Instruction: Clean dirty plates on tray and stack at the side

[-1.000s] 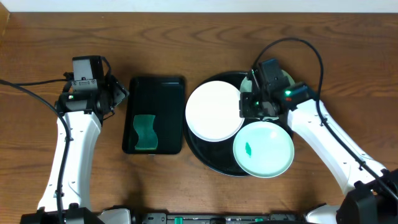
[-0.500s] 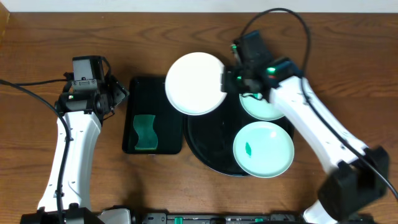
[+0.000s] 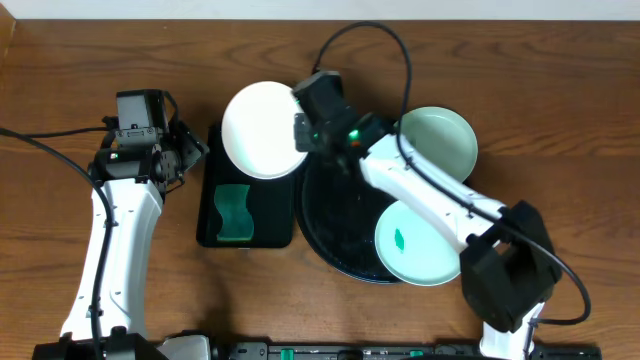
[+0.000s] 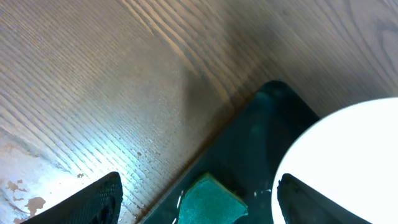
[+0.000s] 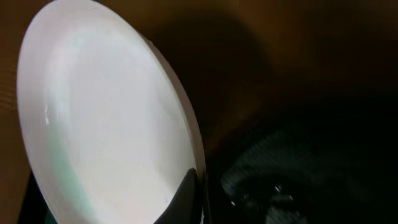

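From my station, the white plate [image 3: 255,130] read as plain glossy white. One mint-green plate [image 3: 445,140] was partly hidden by the right arm; the other mint plate [image 3: 435,255] bore a small darker green smear [image 3: 400,239] near its middle. The round tray [image 3: 335,215] was glossy black, the rectangular tray [image 3: 270,215] black too, with a green sponge [image 3: 232,213]. The table [image 3: 560,110] was brown wood, streaked with grain. I saw the left arm [image 3: 115,240] and right arm [image 3: 430,190] white with black joints.

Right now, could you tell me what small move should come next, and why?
Probably the right gripper should carry the white plate a little further left over the rectangular black tray. The right gripper is shut on the white plate at its rim, holding it above the rectangular black tray, while the left one is open and empty beside it.
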